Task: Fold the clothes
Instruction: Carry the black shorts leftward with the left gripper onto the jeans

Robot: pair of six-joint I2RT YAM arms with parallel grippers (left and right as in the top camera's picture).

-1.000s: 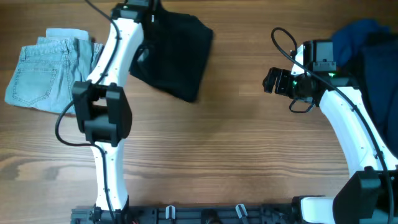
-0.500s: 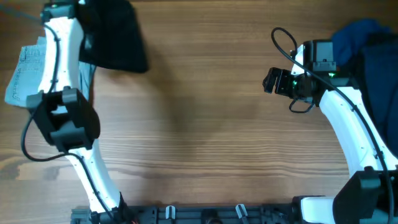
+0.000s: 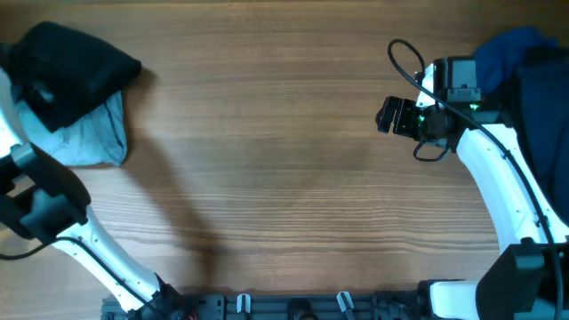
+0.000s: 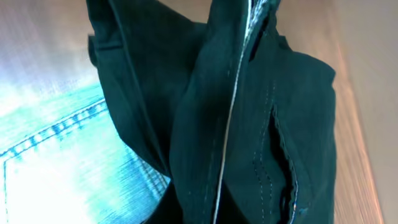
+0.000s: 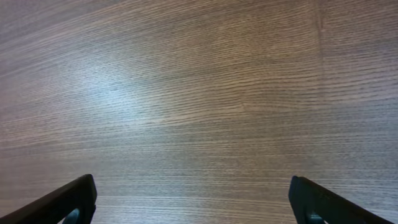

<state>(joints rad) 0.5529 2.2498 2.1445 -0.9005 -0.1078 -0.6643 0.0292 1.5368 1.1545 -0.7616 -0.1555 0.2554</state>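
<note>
The black shorts (image 3: 76, 62) hang bunched over the light-blue denim shorts (image 3: 93, 142) at the far left of the overhead view. My left gripper is hidden under the black fabric; the left wrist view is filled with the black shorts (image 4: 261, 124) held close, with denim (image 4: 56, 155) below. My right gripper (image 3: 388, 116) is open and empty over bare wood at the right; its two fingertips show wide apart in the right wrist view (image 5: 193, 199). Royal-blue (image 3: 511, 49) and dark navy garments (image 3: 547, 107) lie piled at the right edge.
The left arm (image 3: 53, 209) runs along the left edge of the wooden table (image 3: 267, 178). The right arm (image 3: 498, 178) curves up the right side. A rail with clips (image 3: 284, 307) lines the front edge.
My left arm has swung left, carrying the black shorts from the top middle over onto the denim shorts. The right arm has not moved.
</note>
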